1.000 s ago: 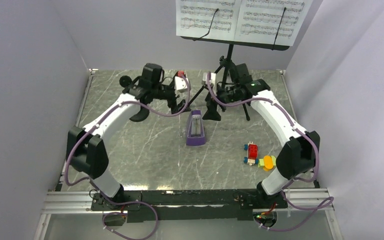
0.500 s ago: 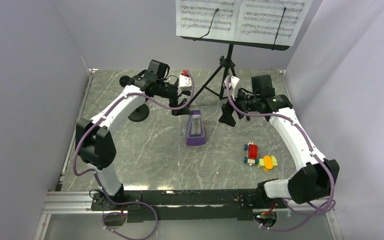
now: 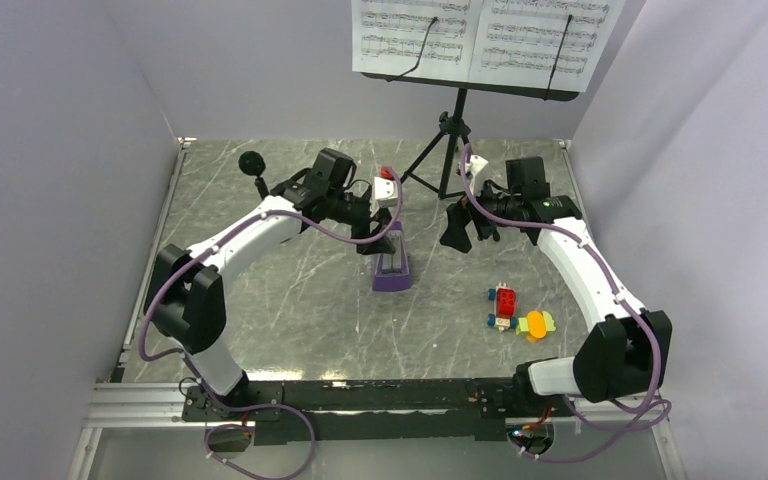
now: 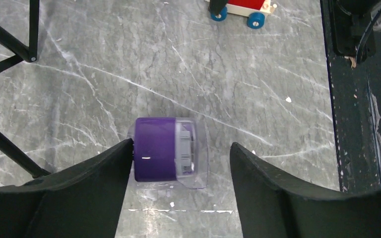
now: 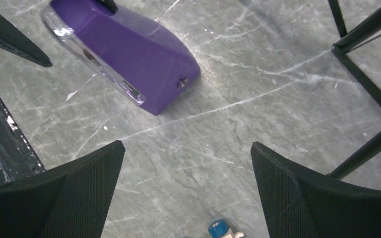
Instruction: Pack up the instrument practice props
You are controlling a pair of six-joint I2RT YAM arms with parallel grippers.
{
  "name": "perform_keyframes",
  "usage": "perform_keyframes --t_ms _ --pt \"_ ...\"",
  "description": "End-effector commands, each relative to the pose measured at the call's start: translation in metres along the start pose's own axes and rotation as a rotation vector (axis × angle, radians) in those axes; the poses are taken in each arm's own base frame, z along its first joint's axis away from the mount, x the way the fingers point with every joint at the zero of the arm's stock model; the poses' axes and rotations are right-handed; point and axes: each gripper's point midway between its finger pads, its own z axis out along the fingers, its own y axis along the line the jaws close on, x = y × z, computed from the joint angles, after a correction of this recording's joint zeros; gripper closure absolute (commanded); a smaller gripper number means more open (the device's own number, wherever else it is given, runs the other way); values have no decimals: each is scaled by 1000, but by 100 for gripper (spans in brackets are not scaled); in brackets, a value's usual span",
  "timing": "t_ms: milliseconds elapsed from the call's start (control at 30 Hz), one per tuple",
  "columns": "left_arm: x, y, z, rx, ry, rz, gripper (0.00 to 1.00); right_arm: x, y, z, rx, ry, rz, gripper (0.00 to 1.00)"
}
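The purple wedge metronome (image 3: 392,264) stands upright mid-table. My left gripper (image 3: 380,238) is open and is around its upper end. In the left wrist view the metronome (image 4: 159,154) sits between the fingers, close against the left one, and the gripper (image 4: 181,151) holds nothing. My right gripper (image 3: 457,228) is open and empty over bare table just right of the metronome (image 5: 129,54). The black music stand (image 3: 457,135) stands at the back with white sheet music (image 3: 480,35) on its desk. The microphone stand's ball top (image 3: 252,161) shows behind my left arm; its base is hidden.
Red, yellow and green toy blocks (image 3: 516,312) lie front right; a blue wheel (image 5: 218,229) shows below the right fingers. Tripod legs (image 5: 367,84) spread close to the right gripper and also show in the left wrist view (image 4: 10,44). Walls enclose the table on three sides.
My left gripper moved right and nearer, from beside the microphone stand to around the metronome. My right gripper swung right, away from the tripod's base, then slowed.
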Motion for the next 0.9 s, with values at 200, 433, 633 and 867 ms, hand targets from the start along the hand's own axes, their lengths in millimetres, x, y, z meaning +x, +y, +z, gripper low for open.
perform_keyframes --t_ms 200,433,633,867 --pt "-21 -8 -14 -47 -33 13 43 1 1 6 -20 -30 38 0" --pt "1 -4 -58 -64 86 21 60 -6 -1 7 -32 -31 28 0" --pt "30 -17 -98 -82 174 -16 86 -16 -5 9 -41 -41 14 0" --pt "50 -34 -132 -165 233 13 100 -20 -6 11 -56 -40 11 0"
